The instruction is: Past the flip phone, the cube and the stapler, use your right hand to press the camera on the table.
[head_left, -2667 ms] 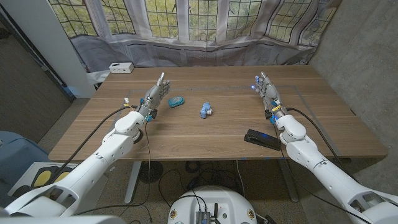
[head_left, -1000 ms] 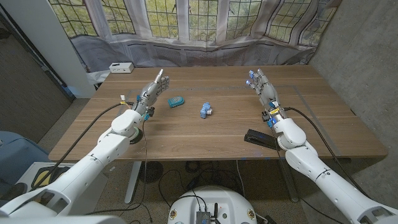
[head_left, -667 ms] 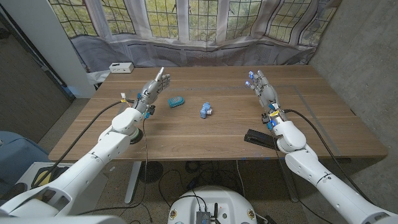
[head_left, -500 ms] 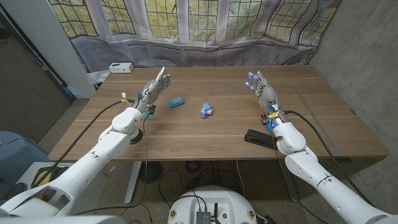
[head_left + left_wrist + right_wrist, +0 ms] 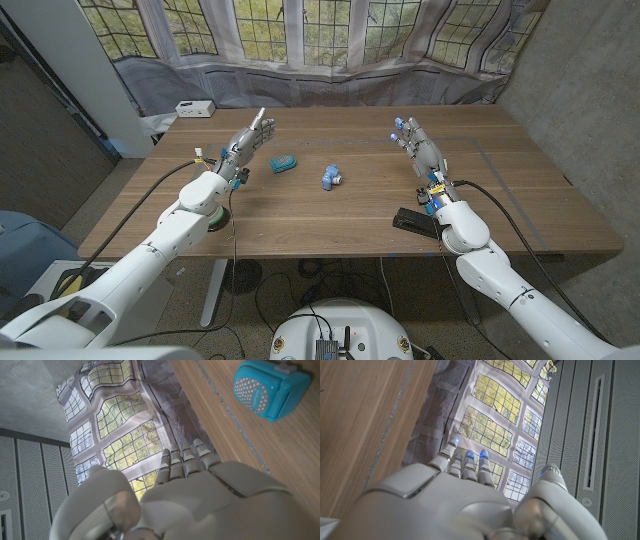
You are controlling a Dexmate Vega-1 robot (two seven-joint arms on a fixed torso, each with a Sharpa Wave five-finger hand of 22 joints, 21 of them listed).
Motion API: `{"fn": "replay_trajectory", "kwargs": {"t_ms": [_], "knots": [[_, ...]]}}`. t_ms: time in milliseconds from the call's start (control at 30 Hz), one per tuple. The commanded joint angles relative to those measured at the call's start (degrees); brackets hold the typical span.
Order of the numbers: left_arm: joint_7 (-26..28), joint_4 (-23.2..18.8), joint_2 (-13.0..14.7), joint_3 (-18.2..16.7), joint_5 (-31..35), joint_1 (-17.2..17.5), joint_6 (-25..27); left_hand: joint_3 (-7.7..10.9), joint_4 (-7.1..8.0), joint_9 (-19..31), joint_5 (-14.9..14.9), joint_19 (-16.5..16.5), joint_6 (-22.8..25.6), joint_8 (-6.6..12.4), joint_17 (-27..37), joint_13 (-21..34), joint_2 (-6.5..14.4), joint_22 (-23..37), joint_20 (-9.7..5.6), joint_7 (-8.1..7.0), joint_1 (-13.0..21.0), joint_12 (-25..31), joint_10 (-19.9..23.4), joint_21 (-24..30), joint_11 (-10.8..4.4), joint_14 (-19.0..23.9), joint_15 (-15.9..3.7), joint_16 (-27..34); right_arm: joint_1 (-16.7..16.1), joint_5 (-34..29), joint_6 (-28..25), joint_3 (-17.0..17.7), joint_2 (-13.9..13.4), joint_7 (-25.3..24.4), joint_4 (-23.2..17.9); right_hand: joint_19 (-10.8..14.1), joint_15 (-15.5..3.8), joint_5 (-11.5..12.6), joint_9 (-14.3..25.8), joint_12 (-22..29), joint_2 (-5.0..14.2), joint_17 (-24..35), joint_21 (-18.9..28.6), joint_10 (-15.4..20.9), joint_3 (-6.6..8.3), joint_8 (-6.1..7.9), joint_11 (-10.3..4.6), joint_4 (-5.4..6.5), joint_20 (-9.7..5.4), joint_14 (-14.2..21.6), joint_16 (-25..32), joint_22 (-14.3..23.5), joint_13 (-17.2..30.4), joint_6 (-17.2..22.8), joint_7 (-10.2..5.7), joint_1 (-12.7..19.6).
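Stapler (image 5: 415,222): black, long and low, near the front edge, just beside our right wrist.
Right hand (image 5: 420,148): holds nothing, fingers straight and apart, over the worktop (image 5: 330,215).
Camera (image 5: 284,163): probably the teal rounded case with a dotted face. It lies well to that hand's left, nearer our empty, spread left hand (image 5: 250,140).

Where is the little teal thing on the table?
In the head view the teal thing lies on the table's left half, just right of the left robot hand and left of the small blue object.
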Motion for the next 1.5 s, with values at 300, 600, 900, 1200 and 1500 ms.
{"fn": "replay_trajectory", "kwargs": {"t_ms": [300,600,900,1200,1500], "knots": [[-0.8,-2.0,2.7,-0.4,0.9,1.1,0.4,0.15,-0.16,0.3,-0.3,0.7,0.6,-0.45,0.1,0.2,-0.1,0.2,0.35,-0.24,0.8,-0.2,0.9,-0.1,-0.21,0.9,-0.01,0.1,-0.7,-9.8,1.2,-1.3,0.5,-4.6,-2.1,2.2,-0.38,0.1,0.3,-0.2,0.5,-0.1,0.4,1.1,0.12,0.06,-0.15,-0.52,-0.23,1.7,0.5,0.2,0.2,0.9,0.11,0.7],[-2.5,-0.9,2.1,-0.3,0.3,0.5,-1.4,0.28,-0.21,0.3,-0.3,1.3,0.8,-0.53,0.1,0.2,0.0,0.2,0.25,-0.21,1.0,-0.2,1.2,-0.1,-0.38,1.3,0.18,0.1,-0.8,-19.3,1.5,-0.9,0.0,-8.9,-2.5,3.7,-0.81,0.1,0.3,0.0,0.48,-0.2,0.7,2.2,0.2,-0.01,-0.37,-0.77,-0.57,2.9,0.7,0.2,0.2,1.3,0.15,1.1],[-3.5,-0.5,2.1,-0.5,-0.1,0.7,-2.3,0.36,-0.23,0.3,-0.3,1.4,0.9,-0.61,0.1,0.2,0.0,0.2,0.21,-0.33,1.1,-0.3,1.3,-0.2,-0.2,1.4,0.05,-0.1,-2.3,-25.5,-0.3,-0.5,0.4,-13.8,-4.8,4.1,-0.56,0.1,0.3,-0.1,0.68,-0.3,0.6,2.8,0.36,0.03,-0.57,-0.93,-0.47,3.7,0.8,0.2,0.2,1.8,-0.35,1.4],[-6.2,0.2,1.6,-0.7,-2.5,0.7,-3.0,0.44,-0.25,0.3,-0.4,1.6,1.0,-0.67,0.1,0.2,0.0,0.2,0.52,-0.43,1.2,-0.5,1.4,-0.3,-0.26,1.4,0.0,-0.2,-2.1,-29.3,0.3,-0.8,0.2,-16.1,-4.1,5.1,-0.6,0.1,0.3,0.2,0.64,-0.3,0.6,4.3,0.3,0.0,-1.06,-0.97,-0.37,4.8,1.0,0.2,0.2,2.3,-0.72,1.4],[-6.2,0.3,1.7,-0.8,-2.3,0.6,-3.5,0.51,-0.26,0.4,-0.4,1.6,1.0,-0.75,0.1,0.2,0.1,0.2,0.62,-0.47,1.2,-0.6,1.3,-0.5,-0.3,1.4,-0.02,-0.3,-1.1,-36.4,-0.8,-1.7,-0.1,-18.7,-3.8,5.6,-0.88,0.1,0.3,0.2,0.58,-0.3,0.6,4.7,0.3,-0.13,-1.25,-1.06,-0.48,5.3,1.0,0.2,0.3,2.2,-1.24,1.5]]}}
